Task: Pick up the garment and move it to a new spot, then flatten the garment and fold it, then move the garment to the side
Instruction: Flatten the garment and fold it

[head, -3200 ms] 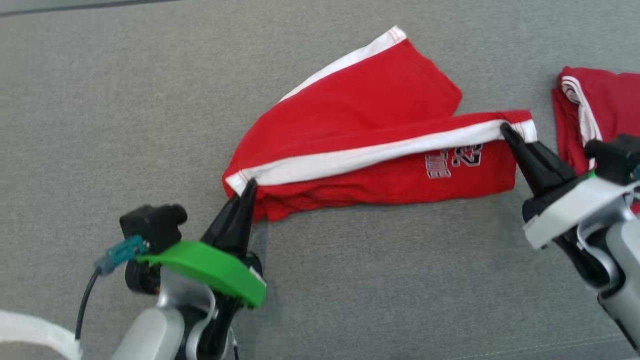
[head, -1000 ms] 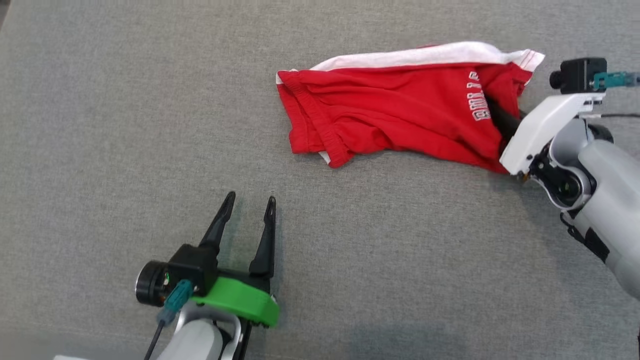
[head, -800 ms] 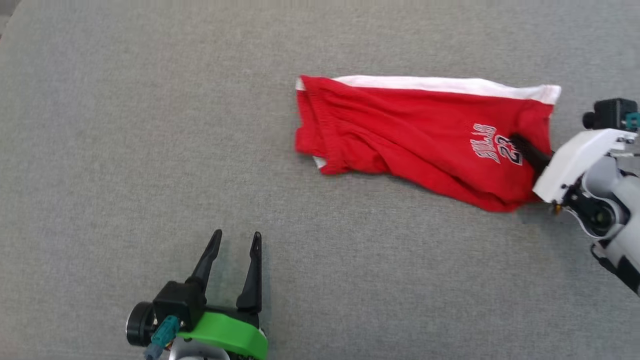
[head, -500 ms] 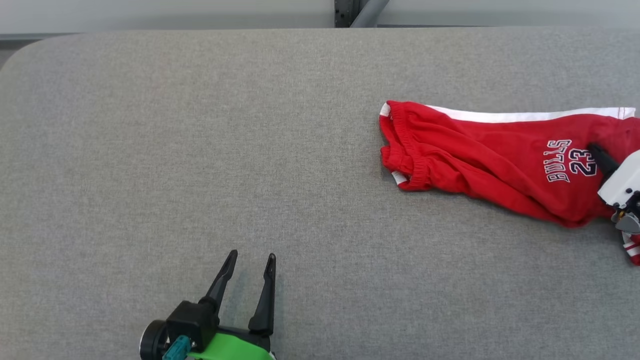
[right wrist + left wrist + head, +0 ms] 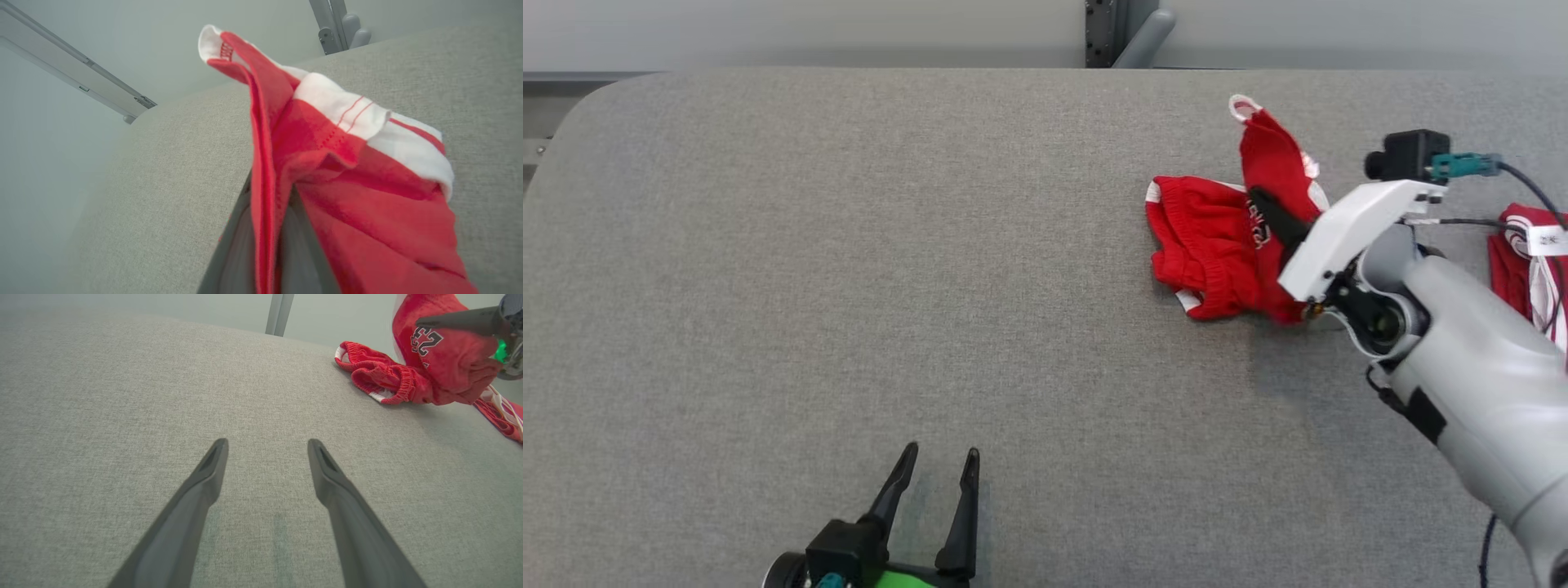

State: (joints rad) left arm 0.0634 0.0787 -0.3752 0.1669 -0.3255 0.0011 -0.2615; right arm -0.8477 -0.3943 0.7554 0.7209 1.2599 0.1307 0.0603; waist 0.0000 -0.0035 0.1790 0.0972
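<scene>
Red garment, "23" print visible, pinched in right tool.

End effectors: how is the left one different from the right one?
The left end effector is open and empty; the right end effector is shut on the shorts. The left points at bare table; the right holds cloth up off it. Both are dark and pointed.

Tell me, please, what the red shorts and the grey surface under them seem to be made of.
Red shorts: soft matte knit, maybe cotton or polyester jersey; it creases, hangs limp, the waistband gathers like elastic. Grey surface: matte woven cloth, judging by its fine flecked weave; what lies beneath is hidden.
</scene>
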